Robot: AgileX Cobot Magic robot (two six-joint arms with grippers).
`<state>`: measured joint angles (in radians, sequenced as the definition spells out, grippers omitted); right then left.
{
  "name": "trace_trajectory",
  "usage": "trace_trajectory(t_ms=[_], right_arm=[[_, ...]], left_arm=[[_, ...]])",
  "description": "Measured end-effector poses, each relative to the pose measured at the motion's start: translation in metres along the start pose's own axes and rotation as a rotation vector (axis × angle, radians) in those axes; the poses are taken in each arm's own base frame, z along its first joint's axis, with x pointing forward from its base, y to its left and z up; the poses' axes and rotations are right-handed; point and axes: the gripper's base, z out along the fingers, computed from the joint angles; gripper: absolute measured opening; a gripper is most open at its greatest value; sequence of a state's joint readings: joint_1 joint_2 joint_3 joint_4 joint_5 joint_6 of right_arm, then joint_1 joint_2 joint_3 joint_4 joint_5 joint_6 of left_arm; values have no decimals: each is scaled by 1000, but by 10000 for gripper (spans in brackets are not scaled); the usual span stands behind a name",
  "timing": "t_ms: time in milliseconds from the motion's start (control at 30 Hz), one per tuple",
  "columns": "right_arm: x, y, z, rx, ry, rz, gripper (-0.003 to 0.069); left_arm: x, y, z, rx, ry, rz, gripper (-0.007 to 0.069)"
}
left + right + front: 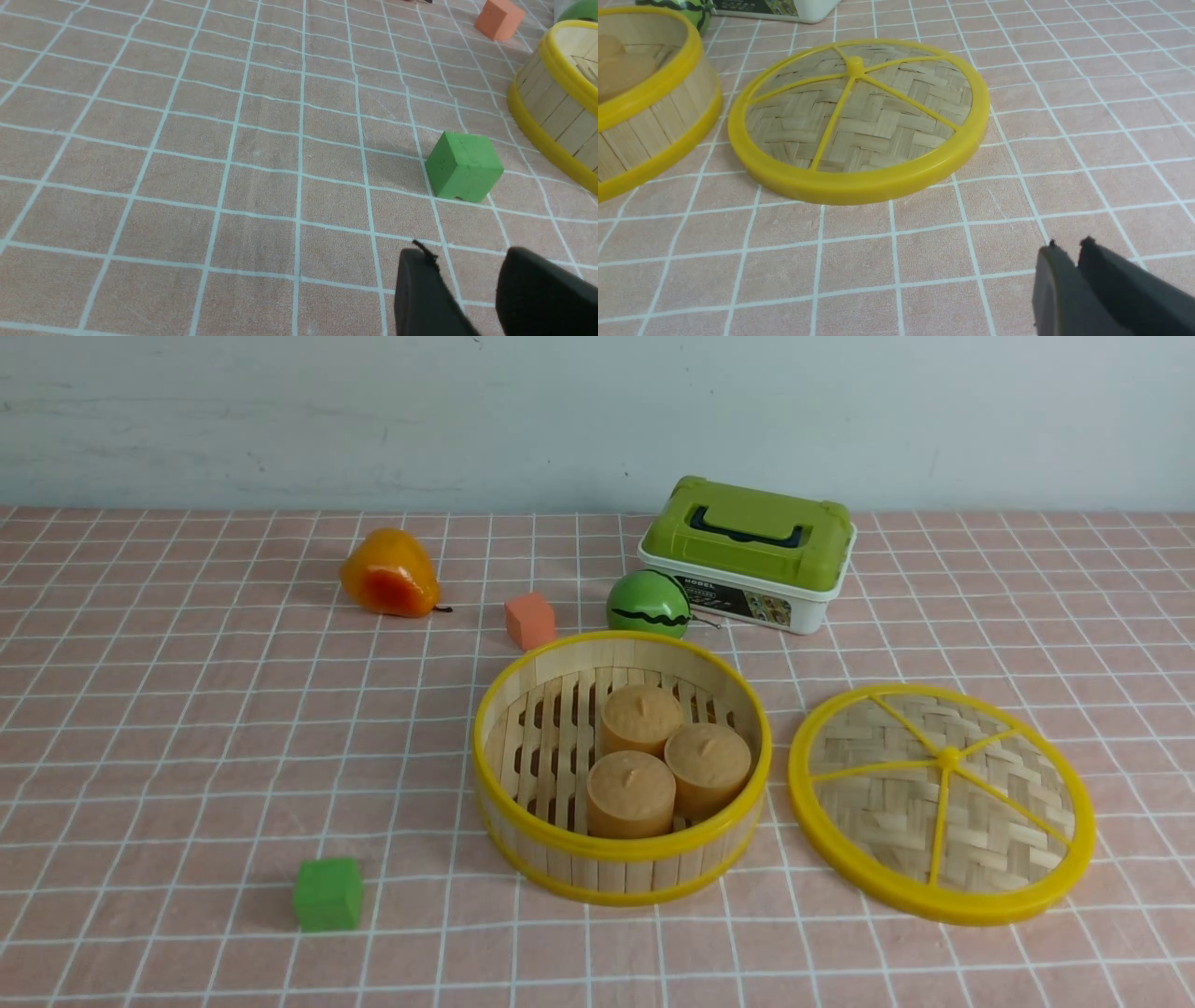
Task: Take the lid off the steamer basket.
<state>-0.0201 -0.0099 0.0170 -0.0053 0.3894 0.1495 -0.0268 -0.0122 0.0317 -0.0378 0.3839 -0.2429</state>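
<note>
I see a pink cloth (187, 728) with white lines making squares all over the table. A green block (328, 893) sits near my side, off to the left. An orange block (529, 621) sits farther back, in the middle. A toy pear (388, 574), orange and yellow, lies on its side to the left of that block. A small toy watermelon (648, 604), green with dark wavy stripes, sits right of the orange block. Just beside it stands a white box (747, 555) with a green top and a dark handle. Behind everything is a pale wall (373, 411).
</note>
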Motion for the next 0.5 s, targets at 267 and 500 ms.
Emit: trace_trajectory(t_ms=[267, 500], right_arm=[[0, 0, 0, -2, 0, 5, 50], [0, 0, 0, -2, 0, 5, 57]], left_arm=[[0, 0, 0, 0, 0, 0, 239], [0, 0, 0, 0, 0, 0, 239]])
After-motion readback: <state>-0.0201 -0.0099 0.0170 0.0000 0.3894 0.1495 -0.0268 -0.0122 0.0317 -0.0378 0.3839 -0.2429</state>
